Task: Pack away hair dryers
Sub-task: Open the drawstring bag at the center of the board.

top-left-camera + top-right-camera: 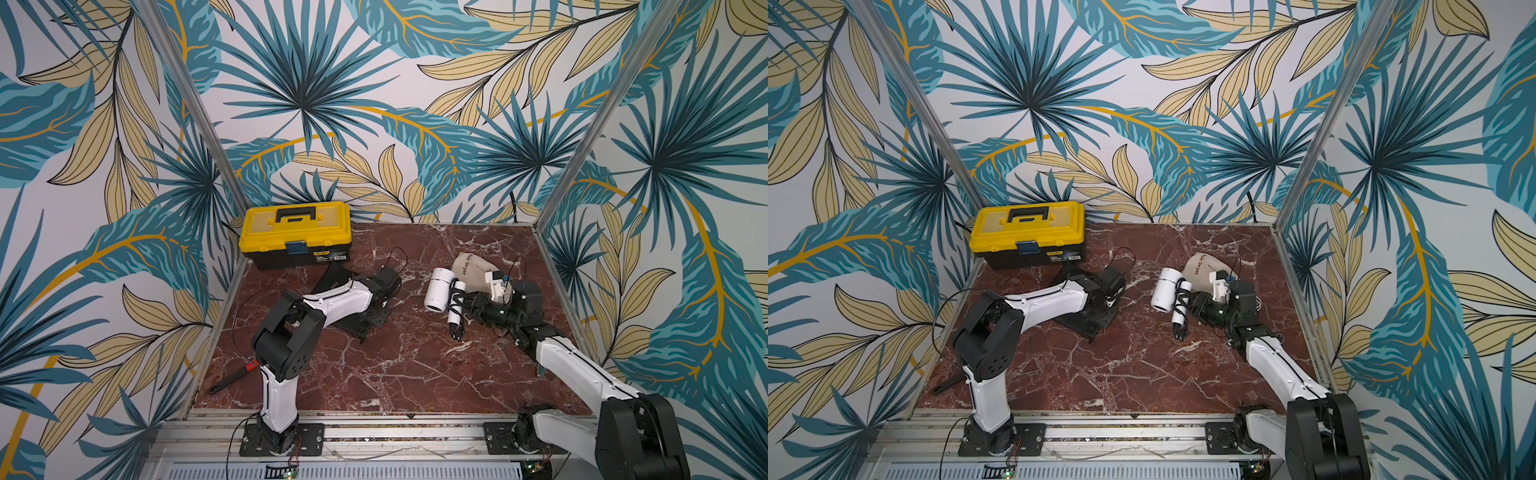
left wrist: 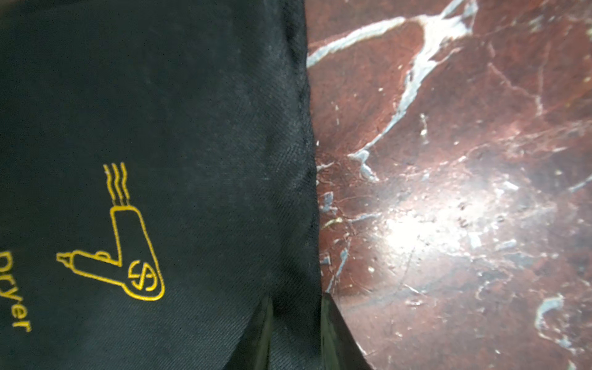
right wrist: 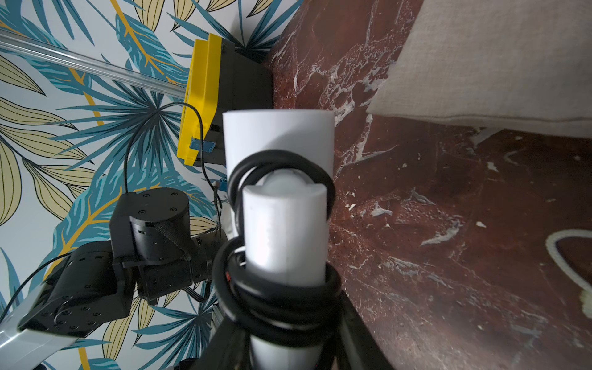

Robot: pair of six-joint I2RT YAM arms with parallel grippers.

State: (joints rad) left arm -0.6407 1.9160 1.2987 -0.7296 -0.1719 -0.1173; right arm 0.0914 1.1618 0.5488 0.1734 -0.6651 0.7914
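A white hair dryer is held up over the right of the marble table, its black cord coiled round the handle and its plug hanging toward the front. My right gripper is shut on that handle over the cord coils. In the left wrist view, my left gripper has its jaws part open around the side edge of a black bag printed with a yellow dryer drawing. In both top views the left arm covers most of this bag.
A beige drawstring bag lies just behind the white dryer. A shut yellow toolbox stands at the back left corner. A black tool with a red part lies by the table's left edge. Patterned walls enclose three sides.
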